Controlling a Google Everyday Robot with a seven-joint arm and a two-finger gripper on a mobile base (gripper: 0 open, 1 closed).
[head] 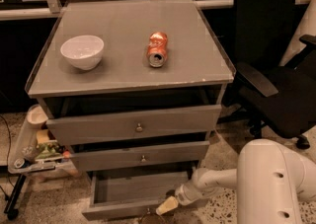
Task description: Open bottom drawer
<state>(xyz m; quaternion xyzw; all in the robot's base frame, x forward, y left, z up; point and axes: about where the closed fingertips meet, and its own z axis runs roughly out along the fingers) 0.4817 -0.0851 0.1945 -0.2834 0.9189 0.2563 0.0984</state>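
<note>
The bottom drawer of the grey cabinet stands pulled out, its flat grey inside showing and its front panel near the frame's lower edge. Its knob is just visible at the bottom edge. My gripper is low at the right end of the drawer front, on the end of my white arm that reaches in from the right. One pale fingertip shows by the front panel.
The mid drawer and top drawer stand slightly out. A white bowl and a lying orange can are on the cabinet top. A black office chair stands at right, a cluttered tray stand at left.
</note>
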